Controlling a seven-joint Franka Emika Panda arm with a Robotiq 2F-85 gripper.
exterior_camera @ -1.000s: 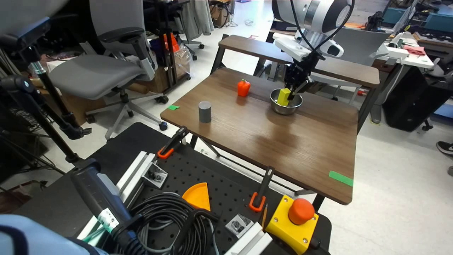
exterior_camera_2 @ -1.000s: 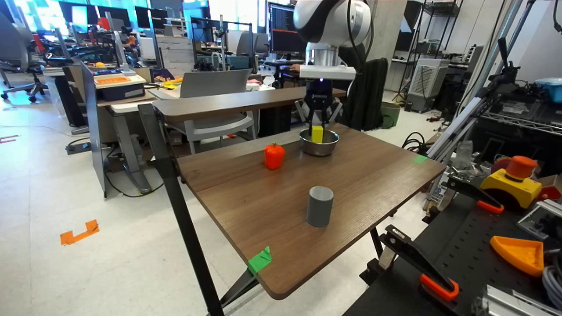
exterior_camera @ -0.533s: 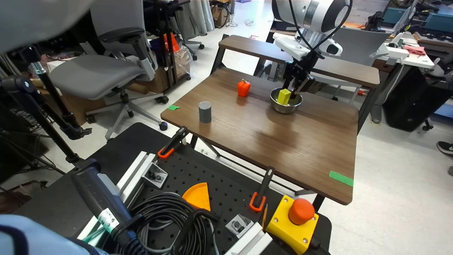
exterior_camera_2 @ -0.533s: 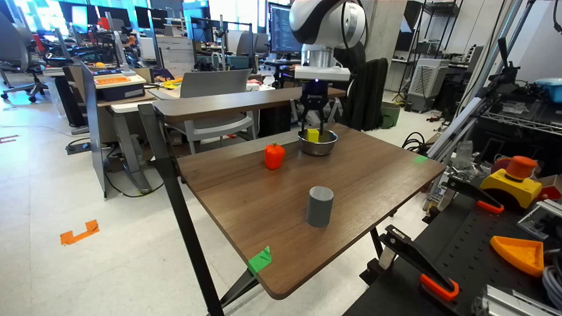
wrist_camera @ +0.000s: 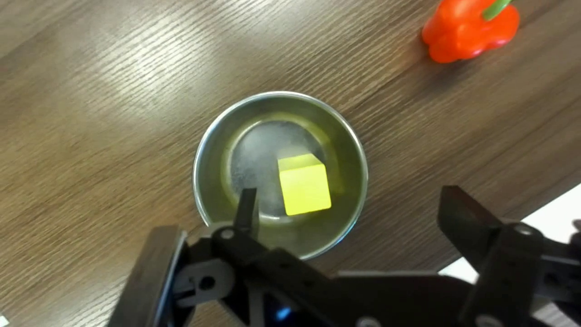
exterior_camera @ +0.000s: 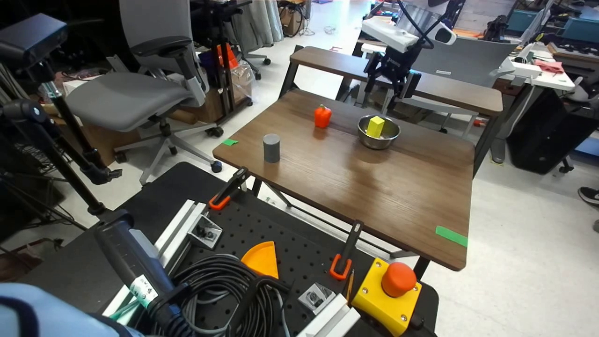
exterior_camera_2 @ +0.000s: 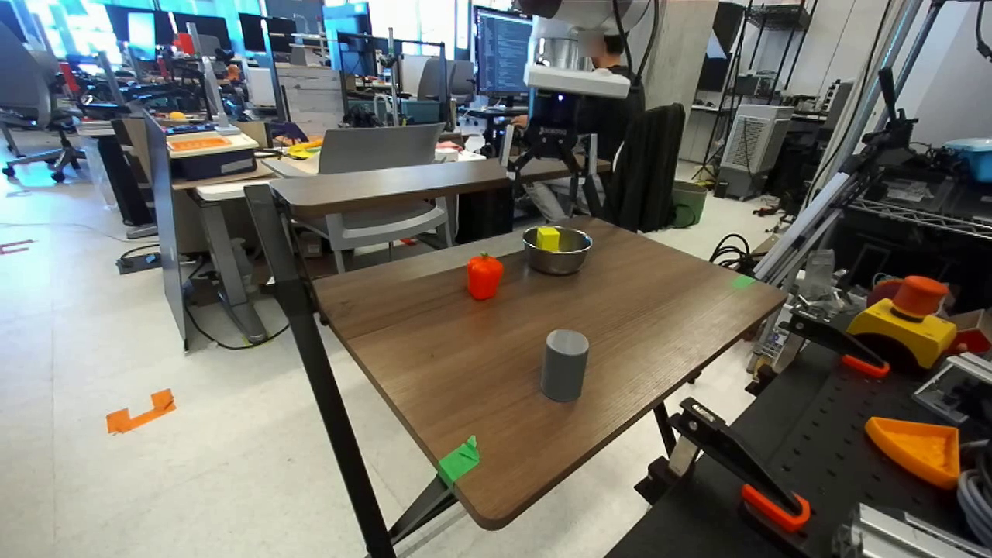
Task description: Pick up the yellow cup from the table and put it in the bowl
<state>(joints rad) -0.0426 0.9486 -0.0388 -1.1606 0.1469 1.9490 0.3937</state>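
Observation:
The yellow cup, which looks like a square-sided yellow block, stands inside the shiny metal bowl, tilted a little and apart from my fingers. Both exterior views show the bowl near the back of the brown table, with the cup's top above its near rim. Higher up, over and slightly behind the bowl, hangs my gripper. In the wrist view the gripper is spread wide, with nothing held between its fingers.
An orange-red pepper sits beside the bowl. Closer to a table edge is a grey cylinder. A raised wooden shelf runs along the back, near the arm. Clamps and an emergency stop button are on the neighbouring black bench.
My gripper has let go of the yellow cup, opened wide and risen up out of the bowl. The cup now stays in the bowl by itself.

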